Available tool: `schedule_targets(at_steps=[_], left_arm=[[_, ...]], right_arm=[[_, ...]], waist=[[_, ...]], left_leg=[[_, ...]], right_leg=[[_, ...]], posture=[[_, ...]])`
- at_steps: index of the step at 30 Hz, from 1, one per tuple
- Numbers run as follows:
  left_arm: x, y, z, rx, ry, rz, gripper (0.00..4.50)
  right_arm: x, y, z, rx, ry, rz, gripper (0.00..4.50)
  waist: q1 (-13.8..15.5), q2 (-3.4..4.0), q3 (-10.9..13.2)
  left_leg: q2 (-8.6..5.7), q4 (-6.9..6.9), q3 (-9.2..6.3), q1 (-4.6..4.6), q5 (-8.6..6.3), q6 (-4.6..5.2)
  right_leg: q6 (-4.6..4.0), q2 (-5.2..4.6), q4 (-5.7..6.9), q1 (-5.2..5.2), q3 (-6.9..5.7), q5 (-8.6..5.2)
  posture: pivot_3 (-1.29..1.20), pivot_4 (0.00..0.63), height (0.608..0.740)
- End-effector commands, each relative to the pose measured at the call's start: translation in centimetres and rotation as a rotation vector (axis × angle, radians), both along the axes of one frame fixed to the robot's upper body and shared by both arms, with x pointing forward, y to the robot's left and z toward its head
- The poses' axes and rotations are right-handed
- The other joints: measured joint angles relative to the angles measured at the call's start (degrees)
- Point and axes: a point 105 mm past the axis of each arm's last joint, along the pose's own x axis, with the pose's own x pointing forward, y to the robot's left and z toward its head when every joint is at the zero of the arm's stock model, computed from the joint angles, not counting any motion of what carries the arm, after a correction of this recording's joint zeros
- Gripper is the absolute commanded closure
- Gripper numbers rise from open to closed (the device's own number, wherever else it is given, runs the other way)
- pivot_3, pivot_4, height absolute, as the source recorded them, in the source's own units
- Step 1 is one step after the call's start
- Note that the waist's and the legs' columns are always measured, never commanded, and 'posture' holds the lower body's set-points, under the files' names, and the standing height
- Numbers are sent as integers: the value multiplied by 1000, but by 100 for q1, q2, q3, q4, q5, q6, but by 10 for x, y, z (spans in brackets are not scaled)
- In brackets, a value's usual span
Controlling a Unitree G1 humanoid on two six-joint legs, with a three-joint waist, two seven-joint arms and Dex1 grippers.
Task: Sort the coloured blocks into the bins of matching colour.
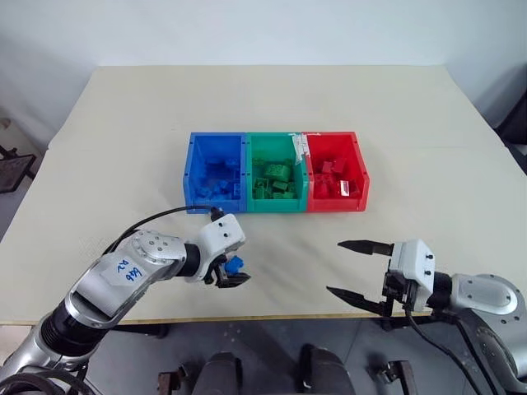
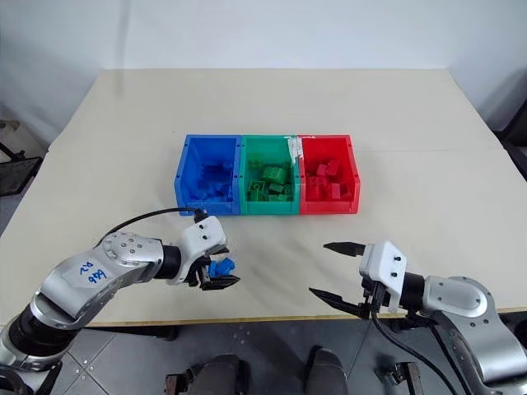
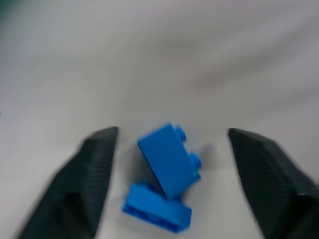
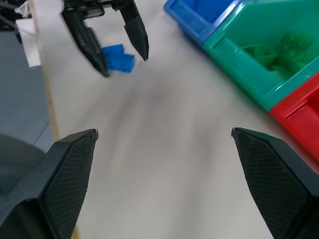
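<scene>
The left gripper (image 1: 230,275) points down at the table (image 1: 428,164) with its jaws apart, and two blue blocks (image 3: 167,177) lie between them, one leaning on the other, touching neither finger (image 3: 92,174); the right gripper (image 1: 360,271) hovers well apart from it, near the table's front edge, jaws spread wide and holding nothing. Beyond both grippers stand the bins (image 1: 276,204), blue, green and red in a row, each holding blocks of its own colour.
</scene>
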Motion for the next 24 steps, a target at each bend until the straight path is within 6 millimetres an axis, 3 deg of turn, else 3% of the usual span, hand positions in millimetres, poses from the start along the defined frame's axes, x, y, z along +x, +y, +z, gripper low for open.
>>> schedule_targets(at_steps=[1,6,10,13,21,24], left_arm=[[-5,-2,-4,12,24,-32,2232],[1,-3,-5,-16,-2,-18,3626],[7,-8,-1,-79,-32,-10,3630],[13,-14,15,-205,-91,-30,3630],[71,14,83,-476,-518,190,3630],[93,27,95,-488,-622,292,3630]], right_arm=[[-3,2,12,2,-50,22,0],[-2,0,11,-2,-51,21,0],[-3,-1,9,2,-51,14,0],[-5,-3,11,17,-65,-10,0],[5,-14,34,193,-180,-208,0],[13,-15,45,262,-229,-266,0]], waist=[[-2,1,-1],[26,1,-1],[96,1,-1],[134,0,0],[130,1,-1],[129,1,-1]], left_leg=[[0,-1,2,1,0,0],[0,1,1,2,0,0],[-1,7,2,1,0,1],[-2,9,4,1,0,1],[-1,9,4,1,0,0],[-2,9,5,2,0,0]], right_leg=[[0,0,-1,0,2,0],[0,0,-2,4,1,0],[-1,0,-4,7,2,0],[-1,0,-5,6,3,0],[-1,1,-2,4,1,0],[0,1,1,5,1,0]], posture=[[0,150,740],[0,150,740],[0,150,740],[0,150,740],[0,150,740],[0,150,740]])
